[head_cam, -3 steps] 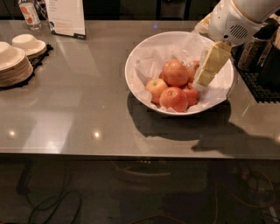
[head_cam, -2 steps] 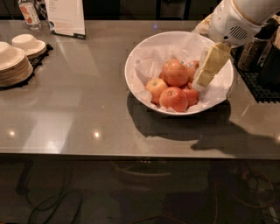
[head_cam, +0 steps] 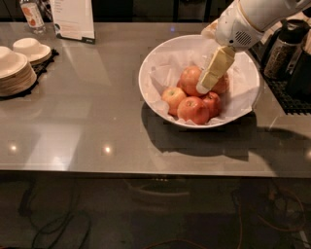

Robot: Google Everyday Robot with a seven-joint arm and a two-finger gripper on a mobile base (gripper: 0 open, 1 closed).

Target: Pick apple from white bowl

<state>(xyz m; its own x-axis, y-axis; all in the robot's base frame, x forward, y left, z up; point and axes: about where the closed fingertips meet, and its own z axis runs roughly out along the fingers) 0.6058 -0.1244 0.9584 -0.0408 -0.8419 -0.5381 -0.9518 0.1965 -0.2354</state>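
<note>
The white bowl [head_cam: 154, 68], wide and lined with crinkled white paper, stands on the grey table right of centre. Several apples lie in it. The large orange-red apple [head_cam: 189, 80] sits at the back of the pile. A paler yellow-orange apple [head_cam: 172, 96] is at the left, another orange-red apple [head_cam: 193, 110] at the front, and a small dark red one [head_cam: 212, 102] at the right. My gripper [head_cam: 209, 78] reaches down from the upper right over the bowl. Its cream tip hovers over the right side of the large apple and hides part of it.
Stacked cream bowls and plates [head_cam: 17, 65] sit at the table's left edge. A sign card [head_cam: 73, 19] and a small bottle [head_cam: 33, 13] stand at the back left. Dark containers [head_cam: 284, 48] stand to the right of the bowl. The table's front edge runs below the bowl.
My gripper has moved left over the bowl, from beside the apples to above the right side of the large back apple. The apples and bowl have not moved.
</note>
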